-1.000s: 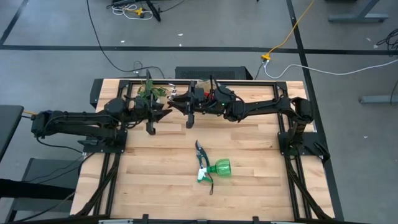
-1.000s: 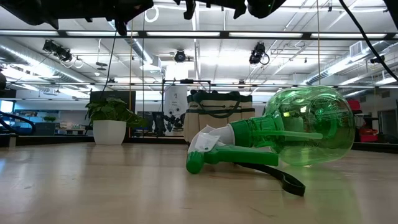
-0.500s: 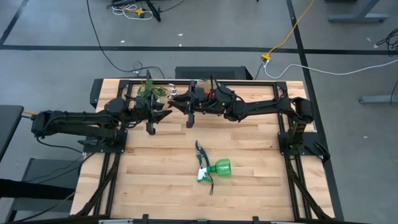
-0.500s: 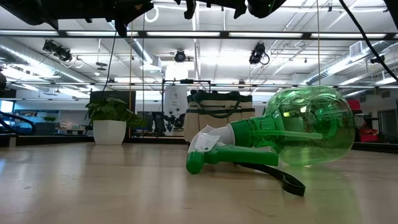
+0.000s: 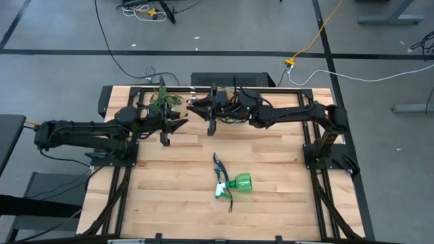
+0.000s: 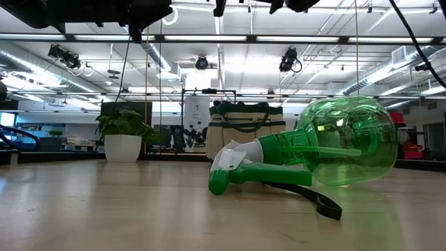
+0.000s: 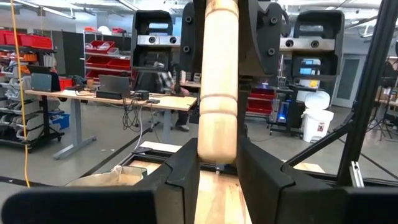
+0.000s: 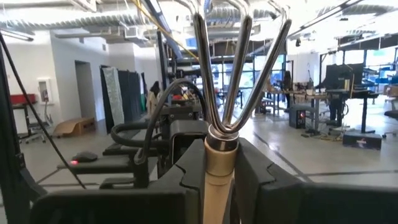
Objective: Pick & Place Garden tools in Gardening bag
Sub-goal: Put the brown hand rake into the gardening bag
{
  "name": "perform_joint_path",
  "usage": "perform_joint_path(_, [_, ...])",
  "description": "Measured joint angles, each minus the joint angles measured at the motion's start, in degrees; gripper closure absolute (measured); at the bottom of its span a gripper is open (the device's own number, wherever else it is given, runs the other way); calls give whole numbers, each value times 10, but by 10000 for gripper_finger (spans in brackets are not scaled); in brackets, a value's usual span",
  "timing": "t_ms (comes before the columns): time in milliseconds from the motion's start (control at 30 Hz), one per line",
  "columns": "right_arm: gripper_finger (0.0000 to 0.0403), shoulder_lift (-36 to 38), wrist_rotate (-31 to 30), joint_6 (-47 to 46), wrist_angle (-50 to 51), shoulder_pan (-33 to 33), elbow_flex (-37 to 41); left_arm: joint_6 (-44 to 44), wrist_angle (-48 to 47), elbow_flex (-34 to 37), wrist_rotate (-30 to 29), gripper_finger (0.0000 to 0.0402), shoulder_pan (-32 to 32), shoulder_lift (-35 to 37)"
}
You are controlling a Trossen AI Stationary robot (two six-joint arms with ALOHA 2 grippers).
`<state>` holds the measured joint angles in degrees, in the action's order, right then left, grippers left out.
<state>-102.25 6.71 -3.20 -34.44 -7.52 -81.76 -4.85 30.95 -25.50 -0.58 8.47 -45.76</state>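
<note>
Task barely begun: one spray bottle point(image 5: 239, 183) and one pair of shears point(image 5: 218, 165) are not yet bagged.
High view: left gripper point(image 5: 165, 137) and right gripper point(image 5: 211, 129) hang at 12 o'clock; bottle and shears touch near the centre. Low view: one gardening bag point(image 6: 240, 129) stands beyond. Left wrist: one wooden handle point(image 7: 217, 93) in the claw; its grip cannot be told. Right wrist: the narrow claw clamps one pronged hand tool point(image 8: 221, 93).

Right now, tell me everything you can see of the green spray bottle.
The green spray bottle lies on its side on the wooden table, in the middle, towards the near edge, clear of both arms. Its round body is see-through green plastic; in the low view the neck and green nozzle point left, with the white trigger part behind. It looks empty, though that is hard to judge. The dark-handled pruning shears lie against it, one handle running under the neck.
</note>
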Motion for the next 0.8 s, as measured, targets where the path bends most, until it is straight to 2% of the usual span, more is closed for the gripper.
perform_joint_path(300, [358, 36, -4, 12, 29, -7, 0, 3, -9, 0, 1, 294, 0, 0])
perform_joint_path(467, [358, 60, -2, 13, 92, -17, 0, 2, -11, 0, 1, 294, -1, 0])
perform_joint_path(800, [358, 91, -38, 26, 221, -42, 0, 1, -13, 0, -1, 294, -1, 0])
